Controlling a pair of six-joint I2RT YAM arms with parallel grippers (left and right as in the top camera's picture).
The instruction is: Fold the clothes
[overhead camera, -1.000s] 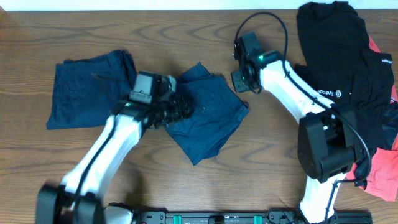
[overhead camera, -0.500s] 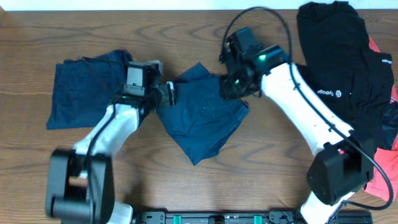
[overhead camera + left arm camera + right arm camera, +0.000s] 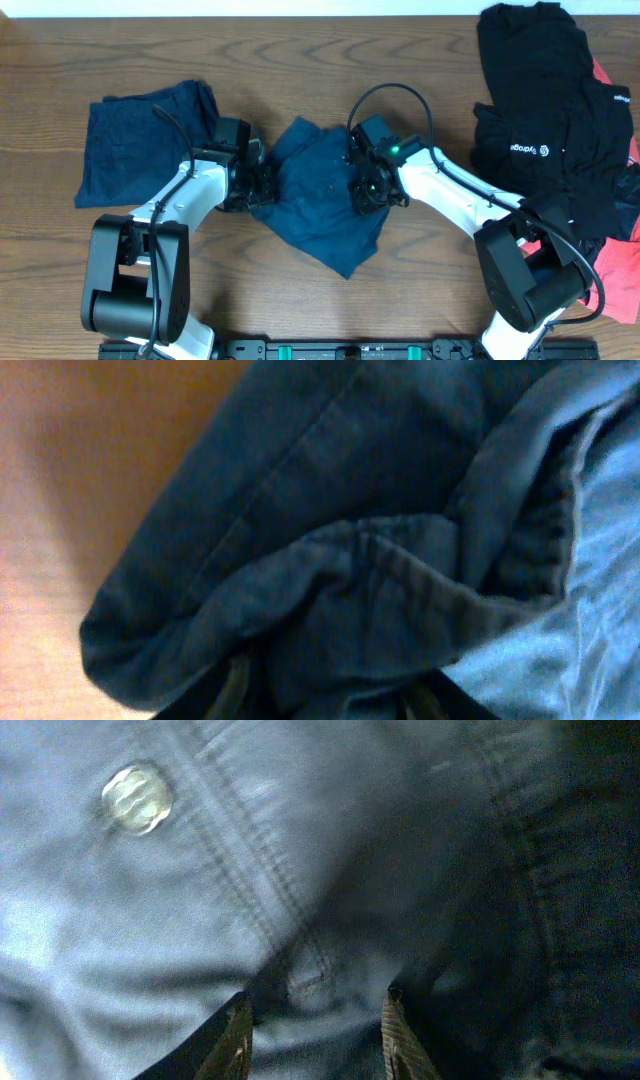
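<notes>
A navy garment (image 3: 325, 215) lies rumpled in the middle of the wooden table. A second navy garment (image 3: 140, 140) lies flat and folded at the left. My left gripper (image 3: 262, 185) is at the middle garment's left edge. In the left wrist view its fingers (image 3: 328, 698) are apart, with bunched hem fabric (image 3: 330, 490) draped over and between them. My right gripper (image 3: 366, 190) presses on the garment's upper right part. In the right wrist view its fingers (image 3: 318, 1030) are apart on the cloth (image 3: 300, 870), near a seam and a pale button (image 3: 137, 797).
A pile of black clothes (image 3: 545, 90) lies at the back right, with a red garment (image 3: 615, 280) under it along the right edge. Bare wood table (image 3: 300, 50) lies behind the garments. The robot base rail (image 3: 330, 350) runs along the front edge.
My right gripper has come down and left onto the middle garment. My left gripper has shifted slightly down at its left edge. The garment has bunched narrower and its lower corner has slid right.
</notes>
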